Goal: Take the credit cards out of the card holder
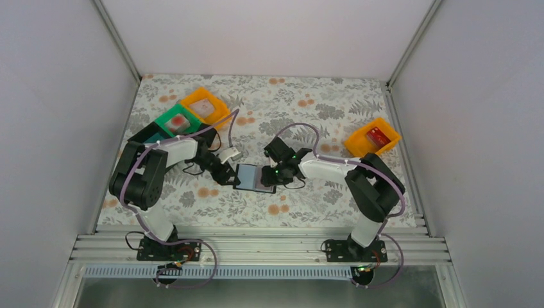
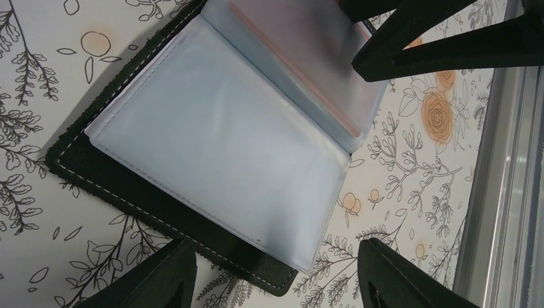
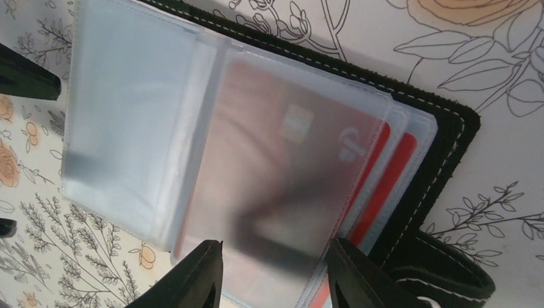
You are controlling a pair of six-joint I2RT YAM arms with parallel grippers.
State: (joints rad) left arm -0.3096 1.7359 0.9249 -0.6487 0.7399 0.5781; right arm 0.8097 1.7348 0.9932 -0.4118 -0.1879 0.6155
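Observation:
The black card holder [image 1: 255, 177] lies open on the floral table between both grippers. In the left wrist view its frosted pale sleeve [image 2: 224, 147] lies over the black stitched cover [image 2: 96, 173]. My left gripper [image 2: 276, 282] is open and empty over the holder's near corner. In the right wrist view a reddish credit card [image 3: 289, 167] with a chip sits inside a frosted pocket, and the edges of red cards [image 3: 385, 186] show behind it. My right gripper [image 3: 276, 273] is open, with one finger on each side of that pocket's open end. The holder's tab [image 3: 449, 282] is at the lower right.
An orange tray [image 1: 205, 106], a green tray [image 1: 176, 122] and a black tray [image 1: 146, 136] stand at the back left, and the first two hold a card each. Another orange tray [image 1: 372, 136] at the right holds a red card. A metal rail [image 2: 507, 192] runs along the near edge.

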